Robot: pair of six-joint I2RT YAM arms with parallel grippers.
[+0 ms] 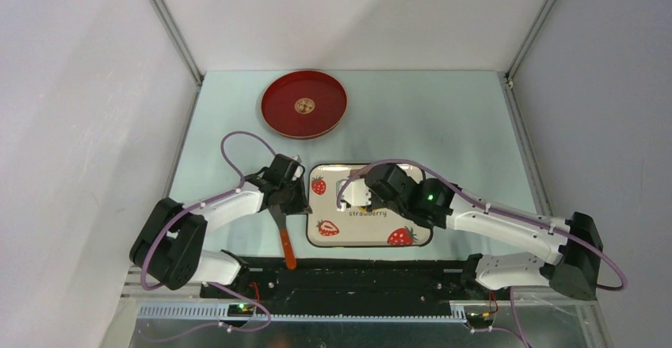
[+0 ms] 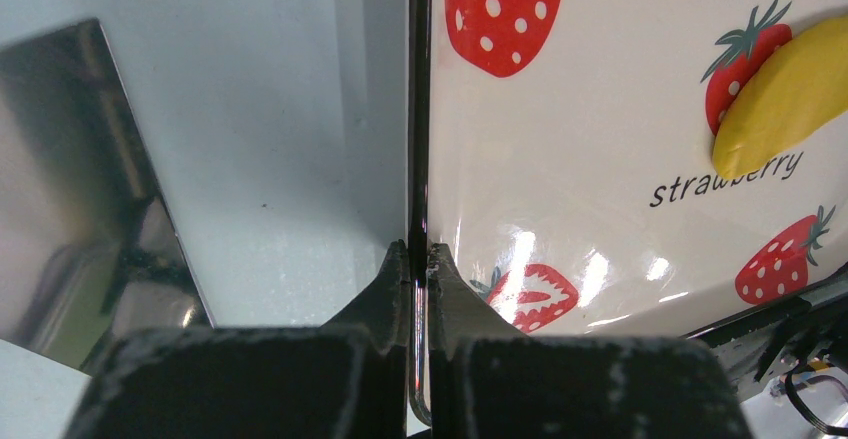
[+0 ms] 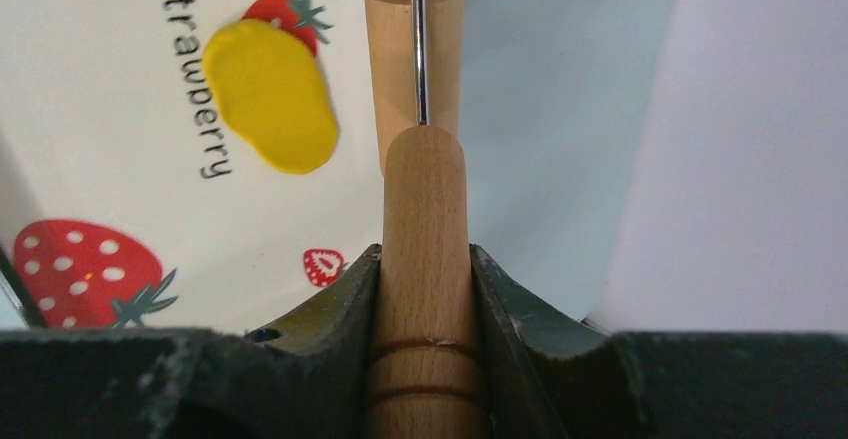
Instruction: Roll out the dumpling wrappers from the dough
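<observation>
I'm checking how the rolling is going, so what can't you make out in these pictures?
Top view: the dough is hidden under the right gripper and its wrist.
Left wrist view: the dough runs off the right frame edge.
Right wrist view: the wooden roller hides its own underside, so whether it touches the tray is unclear.
Top view: the mark at the red plate's centre is too small to read.
</observation>
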